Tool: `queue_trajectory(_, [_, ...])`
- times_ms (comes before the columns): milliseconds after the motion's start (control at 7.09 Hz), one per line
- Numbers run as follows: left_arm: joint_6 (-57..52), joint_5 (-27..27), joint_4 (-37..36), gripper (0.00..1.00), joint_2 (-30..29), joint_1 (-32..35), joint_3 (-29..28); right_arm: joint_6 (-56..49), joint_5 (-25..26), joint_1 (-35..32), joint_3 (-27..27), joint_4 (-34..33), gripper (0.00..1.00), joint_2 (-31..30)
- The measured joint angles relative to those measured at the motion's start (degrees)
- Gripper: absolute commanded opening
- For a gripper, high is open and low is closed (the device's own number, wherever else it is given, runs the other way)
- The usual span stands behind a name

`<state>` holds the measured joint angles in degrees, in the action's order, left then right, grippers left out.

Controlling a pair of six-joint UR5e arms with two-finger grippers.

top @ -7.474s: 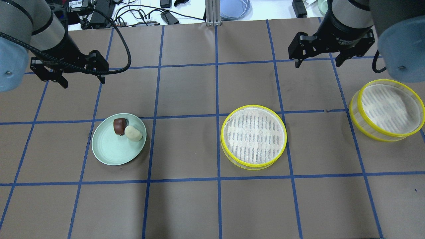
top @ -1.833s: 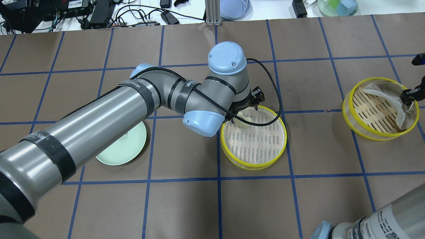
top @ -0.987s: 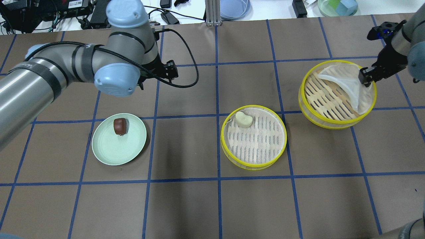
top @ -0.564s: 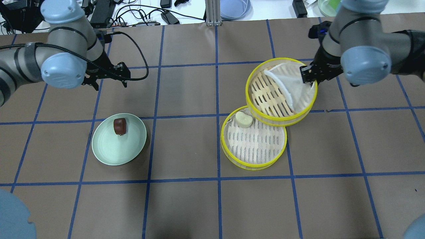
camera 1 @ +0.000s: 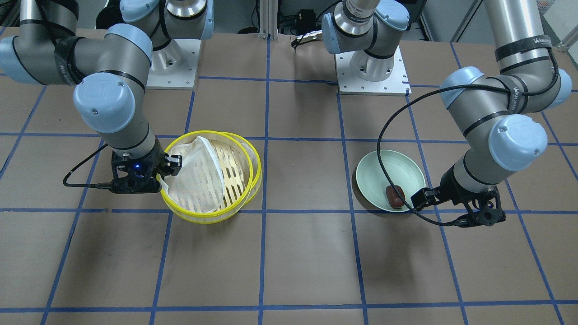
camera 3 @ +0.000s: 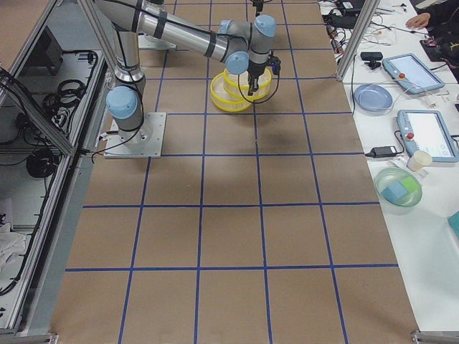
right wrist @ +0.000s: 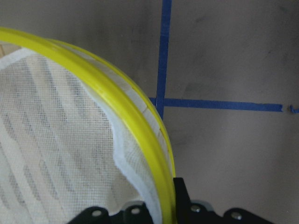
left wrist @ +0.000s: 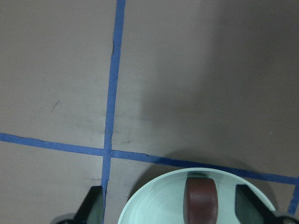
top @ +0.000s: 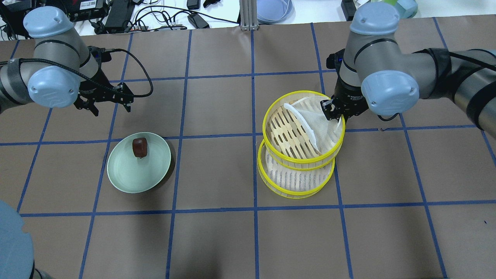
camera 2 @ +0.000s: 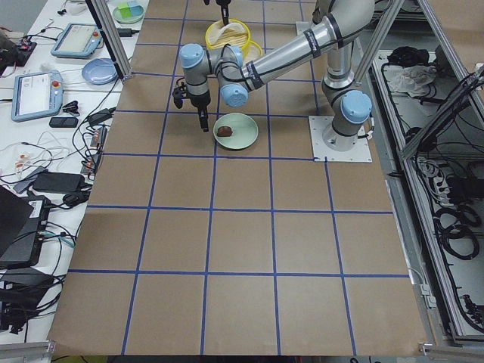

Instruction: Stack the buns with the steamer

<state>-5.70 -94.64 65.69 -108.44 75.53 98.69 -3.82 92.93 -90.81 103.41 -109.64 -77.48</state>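
The right gripper [top: 332, 111] is pinching the rim of the upper steamer [top: 288, 133] over the lower steamer [top: 293, 181]. The left gripper [top: 111, 108] is hovering, jaws spread, near the brown bun [top: 140, 147].

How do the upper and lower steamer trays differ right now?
The upper steamer tray is gripped at its rim by the right gripper; the lower steamer tray sits free on the table. The upper tray's cloth is folded back, baring slats; the lower tray's visible cloth lies flat. Both are round with yellow rims.
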Motion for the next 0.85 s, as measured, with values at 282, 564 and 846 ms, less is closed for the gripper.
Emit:
queue_trajectory(282, [0.09, -0.08, 0.5, 1.0, 0.1, -0.58, 1.72, -2.97, 0.04, -0.06, 1.68, -0.19, 0.0, -1.77])
queue_trajectory(564, [3.51, 1.99, 2.78, 1.0, 0.15, -0.32, 3.22, -4.97, -0.48, -0.07, 2.49, -0.51, 0.0, -2.92])
queue_trajectory(846, [6.59, 5.88, 3.51, 0.98, -0.08, 0.01, 5.63, -8.93, -4.29, -0.07, 4.1, -4.66, 0.0, -2.85])
